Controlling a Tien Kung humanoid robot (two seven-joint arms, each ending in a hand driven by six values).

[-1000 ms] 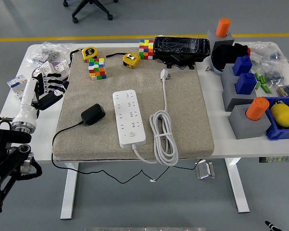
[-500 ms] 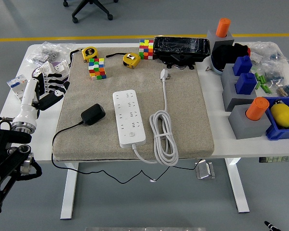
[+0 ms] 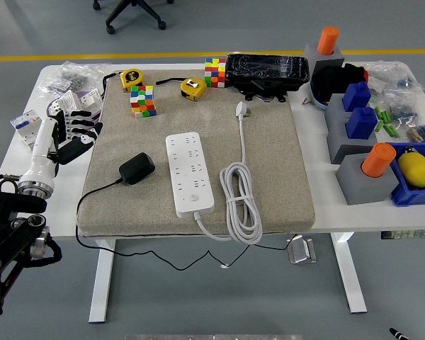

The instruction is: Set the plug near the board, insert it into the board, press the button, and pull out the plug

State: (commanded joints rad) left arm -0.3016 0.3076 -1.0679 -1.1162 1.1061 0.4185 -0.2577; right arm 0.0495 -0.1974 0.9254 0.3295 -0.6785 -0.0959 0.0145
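Fig.: table w/ grey mat [image 3: 283, 177], seen from robot's side. Power strip [image 3: 190, 173] lies lengthwise near mat's centre; its own white cable [image 3: 241, 205] is coiled just to its right, w/ the white plug end [image 3: 241, 108] up toward mat's far edge. Black adapter plug [image 3: 137, 168] lies on mat just left of strip, near but not touching, sockets all vacant; its thin black cord [image 3: 99, 190] runs off mat's left edge and hangs below table's near edge. Left hand [image 3: 74, 127] hovers over table's left edge, beside mat, fingers apart and relaxed, holding nothing; only a fingertip of right hand visible.

Plug out and beside strip fits either plug placed ready for insertion, or plug pulled out after button press; can't tell which. If insertion is next: grasp adapter by its sides, turn prongs down, line up squarely over one socket, push straight, mind cord slack. Strip is loose on mat, so may slide. Cubes, tape measures at far-left corner are clear of the work.
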